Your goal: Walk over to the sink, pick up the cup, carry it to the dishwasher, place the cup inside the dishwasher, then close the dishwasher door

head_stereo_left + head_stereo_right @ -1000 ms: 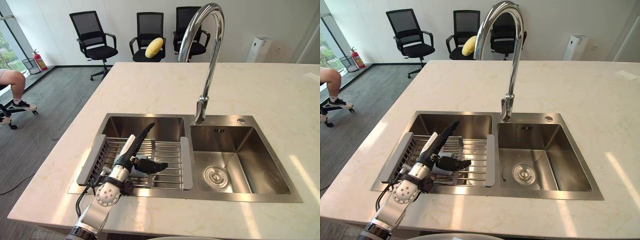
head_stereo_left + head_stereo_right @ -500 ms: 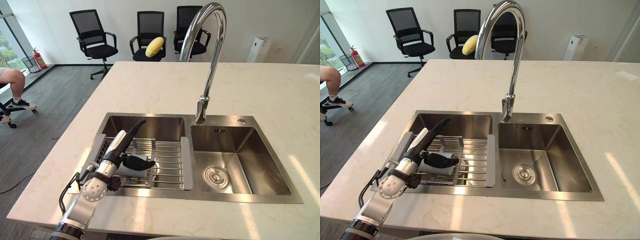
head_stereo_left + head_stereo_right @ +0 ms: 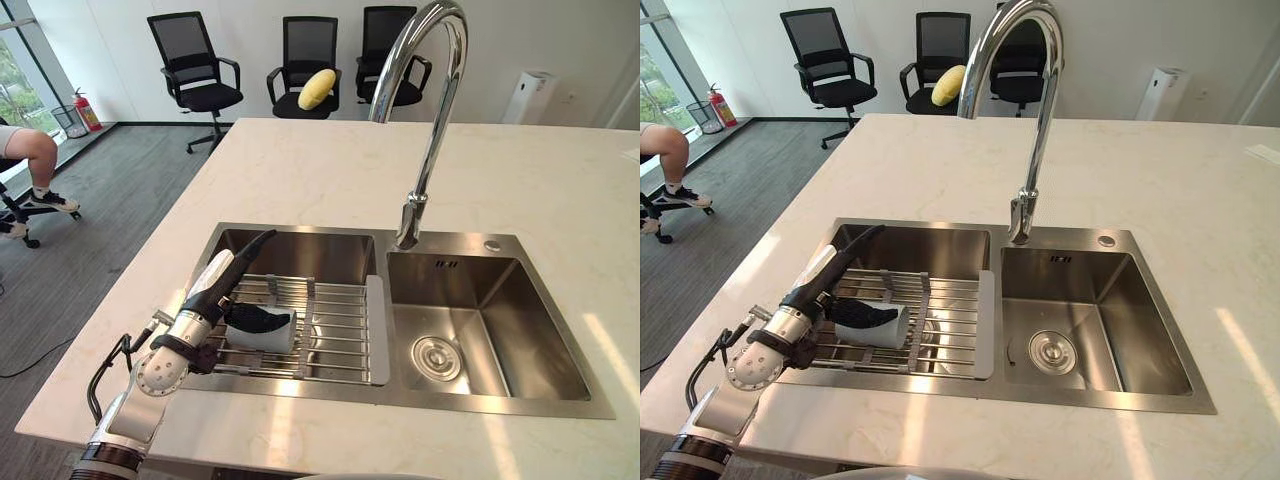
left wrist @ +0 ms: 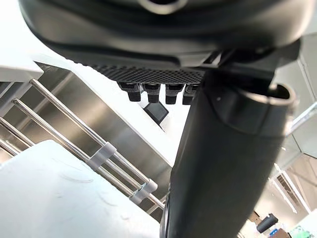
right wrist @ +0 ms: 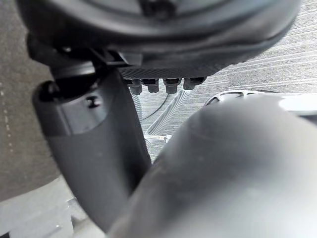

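A white cup (image 3: pixel 268 337) lies on its side on the wire rack (image 3: pixel 340 320) over the left basin of the steel sink (image 3: pixel 300 232). My left hand (image 3: pixel 205 295) reaches in from the sink's front left corner, fingers straight and pointing toward the back wall of the basin. Its dark thumb (image 3: pixel 255 318) sticks out sideways and hovers above the cup (image 3: pixel 872 328). In the left wrist view the cup (image 4: pixel 59 198) lies to the left of the thumb (image 4: pixel 223 148). My right hand (image 5: pixel 94 148) hangs low above grey floor, holding nothing.
A tall chrome faucet (image 3: pixel 425 150) arches between the basins; the right basin (image 3: pixel 500 320) has a drain. Pale stone counter (image 3: pixel 330 170) surrounds the sink. Office chairs (image 3: pixel 195 60) stand beyond, one with a yellow object (image 3: pixel 316 88). A person's leg (image 3: pixel 40 160) shows at far left.
My left hand has slid left along the rack, and more of the white cup now shows beneath the thumb. The camera view has shifted slightly.
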Robot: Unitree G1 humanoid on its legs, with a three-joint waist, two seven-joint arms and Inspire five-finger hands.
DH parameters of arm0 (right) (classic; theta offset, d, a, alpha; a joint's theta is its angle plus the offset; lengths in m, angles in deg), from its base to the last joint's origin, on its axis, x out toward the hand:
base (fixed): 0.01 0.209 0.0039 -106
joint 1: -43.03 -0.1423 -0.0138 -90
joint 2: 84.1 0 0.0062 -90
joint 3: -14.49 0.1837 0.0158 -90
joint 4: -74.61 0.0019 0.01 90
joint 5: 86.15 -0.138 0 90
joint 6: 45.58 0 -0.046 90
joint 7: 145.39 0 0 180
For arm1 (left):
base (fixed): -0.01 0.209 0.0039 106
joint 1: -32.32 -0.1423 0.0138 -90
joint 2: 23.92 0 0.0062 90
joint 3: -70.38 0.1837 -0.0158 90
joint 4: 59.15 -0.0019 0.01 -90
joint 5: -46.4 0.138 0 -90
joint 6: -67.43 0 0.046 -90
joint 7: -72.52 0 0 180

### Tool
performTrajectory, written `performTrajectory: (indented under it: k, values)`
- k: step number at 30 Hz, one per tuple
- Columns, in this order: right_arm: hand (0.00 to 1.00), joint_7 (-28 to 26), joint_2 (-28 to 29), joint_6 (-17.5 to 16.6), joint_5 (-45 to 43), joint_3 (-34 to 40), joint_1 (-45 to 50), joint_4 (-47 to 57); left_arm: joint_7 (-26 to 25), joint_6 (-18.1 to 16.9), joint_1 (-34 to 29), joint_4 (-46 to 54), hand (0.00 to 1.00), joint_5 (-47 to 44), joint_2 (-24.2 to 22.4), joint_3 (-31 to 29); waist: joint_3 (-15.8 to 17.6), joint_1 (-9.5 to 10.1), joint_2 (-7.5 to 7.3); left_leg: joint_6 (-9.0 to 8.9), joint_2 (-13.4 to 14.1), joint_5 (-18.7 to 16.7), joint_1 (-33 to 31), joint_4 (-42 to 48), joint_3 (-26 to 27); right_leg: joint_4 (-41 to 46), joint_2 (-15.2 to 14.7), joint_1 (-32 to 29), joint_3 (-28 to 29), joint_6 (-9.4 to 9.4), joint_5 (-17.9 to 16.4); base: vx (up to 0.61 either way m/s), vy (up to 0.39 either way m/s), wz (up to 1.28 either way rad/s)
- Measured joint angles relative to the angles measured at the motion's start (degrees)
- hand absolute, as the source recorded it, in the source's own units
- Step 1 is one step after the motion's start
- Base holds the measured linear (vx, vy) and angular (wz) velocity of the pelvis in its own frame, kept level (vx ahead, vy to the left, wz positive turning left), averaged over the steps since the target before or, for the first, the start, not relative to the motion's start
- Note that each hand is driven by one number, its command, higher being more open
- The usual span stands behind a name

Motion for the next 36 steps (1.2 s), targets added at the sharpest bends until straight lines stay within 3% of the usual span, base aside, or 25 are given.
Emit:
performTrajectory:
  k: [10, 21, 31, 36]
  values:
    - [1.0, -0.1, 0.0, 0.0, 0.5, 1.7, 0.2, 0.0, 3.1, -1.4, 0.0, 2.2, 1.0, -2.5, 0.9, -2.0, 0.0, 0.49, -0.02, 0.01, 0.0, 0.0, 0.0, 0.0, -0.5, 0.4, -0.2, 0.0, -0.5, 0.04, -0.4, 0.0, 0.0, 0.0]
    - [1.0, -0.3, 0.0, 0.5, 0.5, 1.7, 0.2, 0.1, 3.2, -2.9, 0.0, 2.2, 1.0, 9.0, 2.7, -3.4, 0.0, 1.03, -0.01, 0.27, -0.3, 0.2, -0.3, -0.1, -1.2, 0.5, -0.6, 0.1, -1.1, 0.06, -0.5, 0.0, -0.006, 0.03]
    - [1.0, -1.2, -0.2, 0.6, 0.5, 1.7, 0.5, 0.1, 4.2, -3.7, 0.0, 2.2, 1.0, 12.0, 5.0, -3.3, 0.3, 1.16, 0.18, 0.26, -0.4, 0.3, -0.3, -0.3, -1.3, 0.5, -0.6, 0.1, -1.1, 0.06, -0.5, 0.0, 0.0, 0.0]
    - [1.0, -1.4, -0.2, 0.6, 0.5, 1.7, 0.4, 0.2, 6.1, -4.7, 0.0, 2.2, 1.0, 13.9, 6.2, -0.4, 0.7, 1.16, 0.35, 0.3, -0.4, 0.3, -0.3, -0.4, -1.3, 0.5, -0.7, 0.1, -1.2, 0.06, -0.5, 0.0, 0.0, 0.0]
